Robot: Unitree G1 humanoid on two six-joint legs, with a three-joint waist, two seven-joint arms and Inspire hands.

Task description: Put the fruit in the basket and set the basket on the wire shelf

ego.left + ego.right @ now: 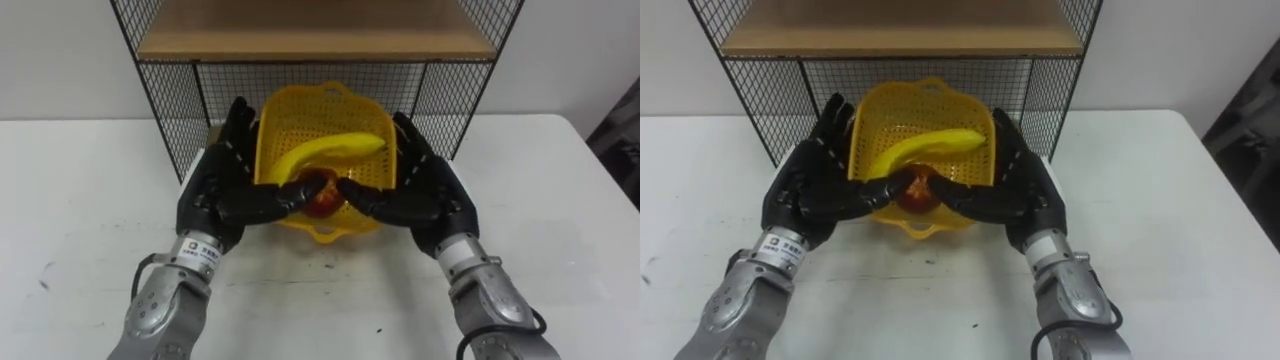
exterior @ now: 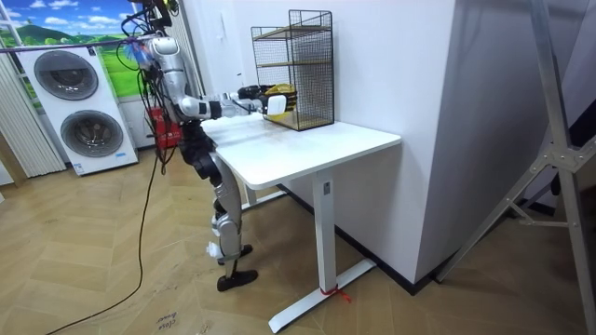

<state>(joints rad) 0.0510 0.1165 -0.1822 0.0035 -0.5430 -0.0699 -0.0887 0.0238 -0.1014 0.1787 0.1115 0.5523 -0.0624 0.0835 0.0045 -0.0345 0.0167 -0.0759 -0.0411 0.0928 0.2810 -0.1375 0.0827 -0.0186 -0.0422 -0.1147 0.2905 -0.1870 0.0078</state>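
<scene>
A yellow mesh basket [image 1: 322, 125] sits between my two hands at the mouth of the wire shelf's [image 1: 165, 100] lower opening. Inside it lie a banana [image 1: 330, 152] and a red apple [image 1: 318, 197]. My left hand [image 1: 215, 190] presses flat against the basket's left side, and my right hand [image 1: 430, 190] against its right side. Their fingers are straight, and the thumbs reach inward over the near rim. In the room view I stand at the table's end with both arms stretched toward the shelf [image 2: 298, 70].
A wooden board [image 1: 315, 30] tops the shelf's lower opening, and black wire mesh closes its sides and back. The white table [image 1: 80, 200] spreads to both sides. Washing machines [image 2: 70, 102] stand behind me on the room view's left.
</scene>
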